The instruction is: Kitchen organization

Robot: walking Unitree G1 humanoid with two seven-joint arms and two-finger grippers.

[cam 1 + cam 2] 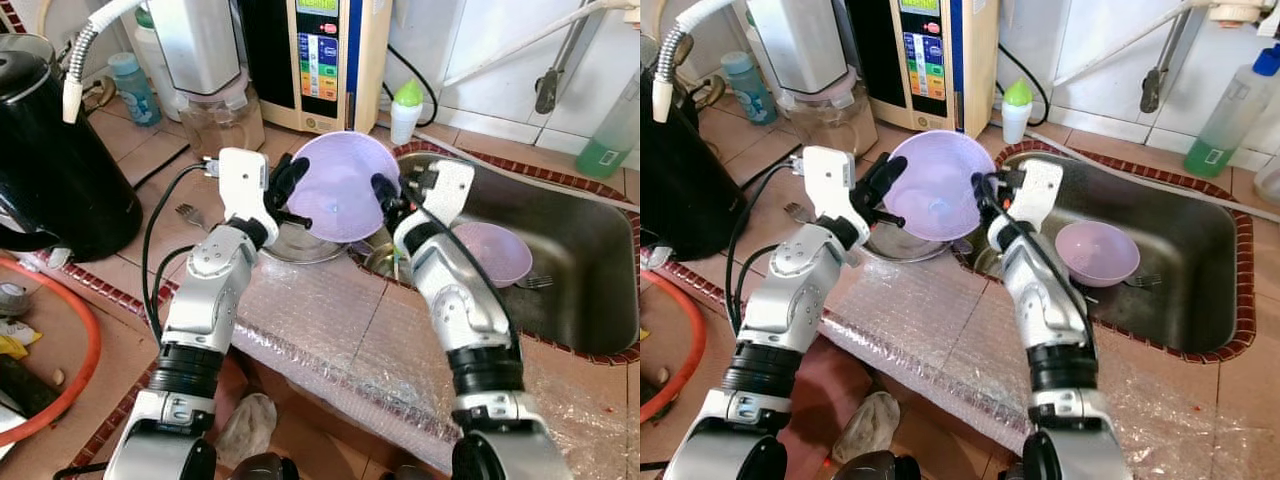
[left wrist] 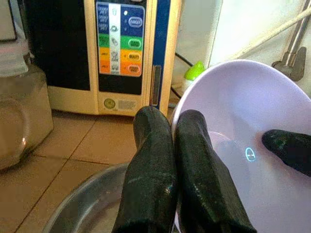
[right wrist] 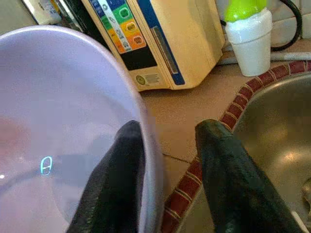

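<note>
A lilac bowl (image 1: pixel 335 185) hangs tilted on edge above the counter, just left of the sink (image 1: pixel 590 250). My left gripper (image 1: pixel 285 185) is shut on its left rim; in the left wrist view the two fingers (image 2: pixel 150 160) press together at the bowl (image 2: pixel 243 111). At the bowl's right rim is my right gripper (image 1: pixel 388 195). It straddles that rim (image 3: pixel 146 145) with one finger inside and one outside, and a wide gap stays between them. A second lilac bowl (image 1: pixel 493 252) lies in the sink.
A steel bowl (image 1: pixel 300 245) sits on the counter under the held bowl. A fork (image 1: pixel 190 212) lies to its left. Behind stand a black kettle (image 1: pixel 50 160), a glass jar (image 1: pixel 215 120), a water machine (image 1: pixel 320 60) and a green-capped bottle (image 1: pixel 405 110). Bubble wrap (image 1: pixel 340 330) covers the near counter.
</note>
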